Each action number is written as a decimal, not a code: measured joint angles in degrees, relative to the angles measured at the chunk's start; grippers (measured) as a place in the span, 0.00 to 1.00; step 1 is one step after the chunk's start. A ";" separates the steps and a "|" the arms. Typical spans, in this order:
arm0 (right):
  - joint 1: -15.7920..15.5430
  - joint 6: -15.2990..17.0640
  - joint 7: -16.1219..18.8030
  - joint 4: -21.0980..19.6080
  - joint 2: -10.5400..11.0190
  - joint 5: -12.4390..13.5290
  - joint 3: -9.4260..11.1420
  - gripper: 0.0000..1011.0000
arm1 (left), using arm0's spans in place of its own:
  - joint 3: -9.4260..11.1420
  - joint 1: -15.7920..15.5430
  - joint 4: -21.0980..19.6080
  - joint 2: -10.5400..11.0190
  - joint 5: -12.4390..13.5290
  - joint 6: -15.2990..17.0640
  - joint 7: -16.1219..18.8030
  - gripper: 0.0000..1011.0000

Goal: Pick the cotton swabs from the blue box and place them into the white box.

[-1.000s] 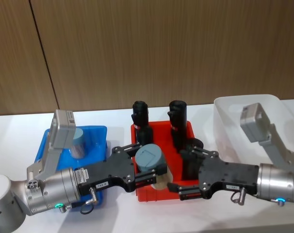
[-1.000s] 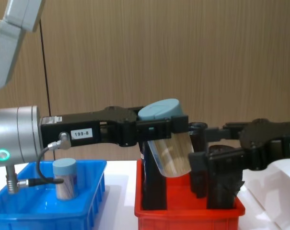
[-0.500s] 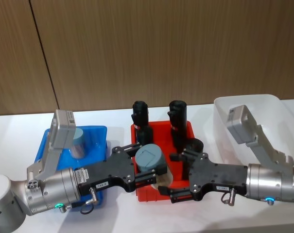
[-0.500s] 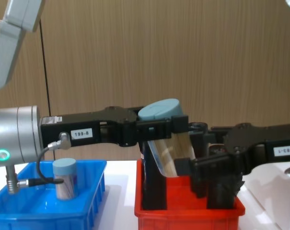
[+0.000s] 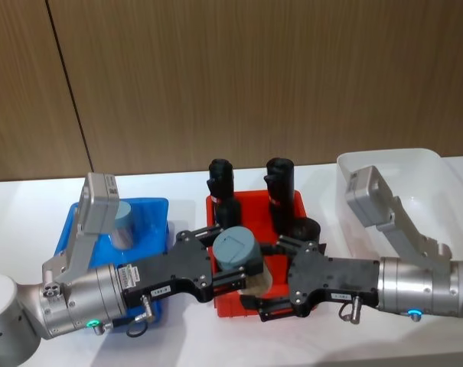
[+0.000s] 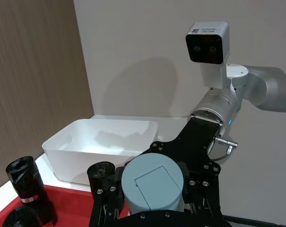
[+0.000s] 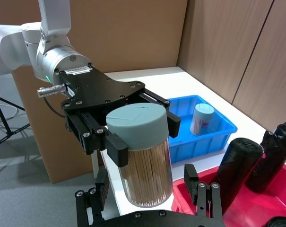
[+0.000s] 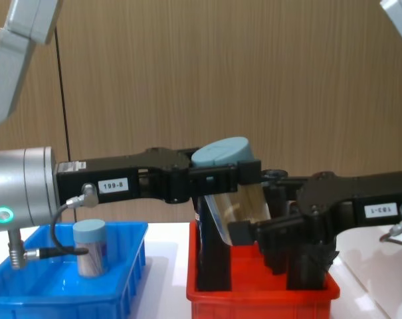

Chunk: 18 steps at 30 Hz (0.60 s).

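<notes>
- Handover at mid-frame: my left end effector (image 5: 229,264) pinches a tub of cotton swabs (image 5: 237,251) at the lid's edge, tilted in the air above the red bin (image 8: 254,296).
- My right end effector (image 5: 265,275), fingers spread, flanks the tub's clear lower body.
- A second tub (image 8: 91,248) stands in the blue box (image 8: 61,296), lower left; the white box (image 5: 422,172) sits at far right.
- I judge the tub light, rigid and slick; a firm squeeze on the barrel below the lid looks safest.

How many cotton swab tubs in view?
2. One tub is gripped by the left hand over the red bin, the open right hand beside it; the other tub stands in the blue box. The left arm may hide more.
</notes>
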 joint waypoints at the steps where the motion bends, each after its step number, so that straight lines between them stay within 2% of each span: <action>1: 0.13 -0.06 0.03 0.16 -0.09 0.00 -0.13 0.99 | 0.00 0.00 0.00 0.00 0.00 0.00 0.00 0.66; 15: 1.35 -0.57 0.12 1.90 -0.96 -0.11 -1.24 0.99 | 0.00 0.00 0.00 0.00 0.00 0.00 0.00 0.66; 18: 1.59 -0.68 0.01 2.27 -1.11 -0.13 -1.43 0.94 | 0.00 0.00 0.00 0.00 0.00 0.00 0.00 0.66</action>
